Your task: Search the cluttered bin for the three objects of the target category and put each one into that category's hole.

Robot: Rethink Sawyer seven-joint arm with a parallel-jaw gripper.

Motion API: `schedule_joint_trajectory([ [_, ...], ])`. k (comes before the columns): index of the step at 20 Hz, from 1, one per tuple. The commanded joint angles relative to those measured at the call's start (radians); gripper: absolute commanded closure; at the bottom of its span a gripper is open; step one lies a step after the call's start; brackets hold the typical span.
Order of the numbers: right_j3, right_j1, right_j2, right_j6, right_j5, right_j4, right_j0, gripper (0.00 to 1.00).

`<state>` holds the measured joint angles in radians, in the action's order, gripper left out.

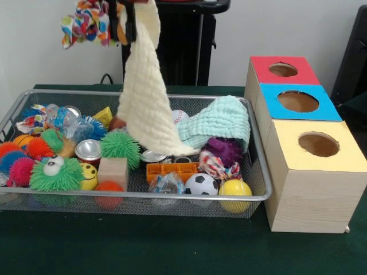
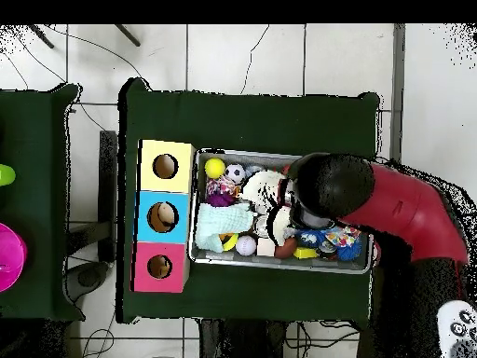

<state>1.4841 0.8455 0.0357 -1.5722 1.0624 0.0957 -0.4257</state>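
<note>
My gripper (image 1: 127, 24) is high above the wire-mesh bin (image 1: 172, 197), at the picture's top edge. It is shut on a cream waffle cloth (image 1: 144, 97), whose lower end still rests among the clutter. A many-coloured rag (image 1: 86, 23) hangs beside the gripper at the same height. No soft toy animal shows clearly, and the yellow duckling is hidden. The red-faced box (image 1: 264, 64) stands farthest back at the right, with its round hole (image 1: 282, 70) open. In the overhead view the arm (image 2: 328, 185) covers the gripper over the bin (image 2: 252, 154), and the red box's hole (image 2: 159, 267) is at the left.
The bin holds green (image 1: 119, 148) and orange spiky balls, a soccer ball (image 1: 201, 184), a yellow ball (image 1: 234, 190), a mint cloth (image 1: 221, 121), cans, a wooden block (image 1: 113, 170) and an orange brick. The blue-faced (image 1: 298, 102) and yellow-faced boxes (image 1: 319, 145) stand in front of the red one.
</note>
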Motion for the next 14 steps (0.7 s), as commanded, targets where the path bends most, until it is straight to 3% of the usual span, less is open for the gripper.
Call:
schedule_joint_trajectory([
  [1,0.025,0.035,0.092,0.055,0.037,-0.023,-0.028,1.00],
  [4,0.067,0.017,0.095,0.043,-0.035,-0.024,-0.027,1.00],
  [8,0.082,0.015,0.086,0.021,-0.036,-0.023,-0.020,1.00],
  [9,0.086,0.015,0.083,0.014,-0.035,-0.022,-0.018,0.00],
  [12,0.113,-0.009,0.091,0.007,-0.081,-0.027,-0.018,0.00],
  [14,0.109,-0.020,0.087,-0.007,-0.052,-0.030,-0.015,0.00],
])
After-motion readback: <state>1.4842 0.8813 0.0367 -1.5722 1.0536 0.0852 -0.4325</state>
